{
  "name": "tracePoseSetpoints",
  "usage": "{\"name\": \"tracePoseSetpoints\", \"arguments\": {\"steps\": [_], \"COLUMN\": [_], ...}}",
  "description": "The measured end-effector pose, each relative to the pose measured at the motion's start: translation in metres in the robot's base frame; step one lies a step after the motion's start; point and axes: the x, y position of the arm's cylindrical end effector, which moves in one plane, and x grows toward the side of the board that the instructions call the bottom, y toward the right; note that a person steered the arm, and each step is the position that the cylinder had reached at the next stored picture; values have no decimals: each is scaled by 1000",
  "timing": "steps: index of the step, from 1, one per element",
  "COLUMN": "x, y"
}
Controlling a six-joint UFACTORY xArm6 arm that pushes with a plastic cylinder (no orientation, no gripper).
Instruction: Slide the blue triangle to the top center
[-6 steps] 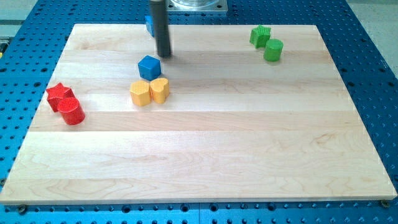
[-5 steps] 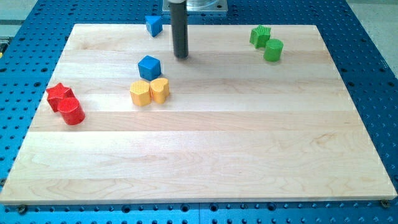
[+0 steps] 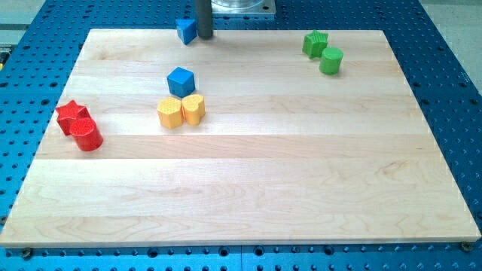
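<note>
Near the left edge of the wooden tabletop [image 3: 301, 188], about midway down, a red star block [image 3: 71, 114] sits touching a red cylinder [image 3: 87, 135] just below it. Further right, in the upper-left part of the board, a yellow hexagonal block [image 3: 170, 113] and a yellow heart block [image 3: 193, 108] stand side by side and touching, with a blue cube [image 3: 181, 80] just above them, close to or touching their upper sides. At the top edge, left of centre, lies the blue triangle [image 3: 186, 30]. My tip [image 3: 203, 35] stands immediately at its right side, touching or nearly so; the contact cannot be made out. The rod carries no jaws, so there is nothing to read as open or closed. Near the top right corner, a green star block [image 3: 315, 43] touches a green cylinder [image 3: 330, 60] just below and to its right.
</note>
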Motion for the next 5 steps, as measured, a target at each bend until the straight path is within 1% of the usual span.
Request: {"name": "tracePoseSetpoints", "arguments": {"steps": [1, 2, 3, 5], "x": [86, 104, 73, -10], "y": [-28, -90, -96, -103]}}
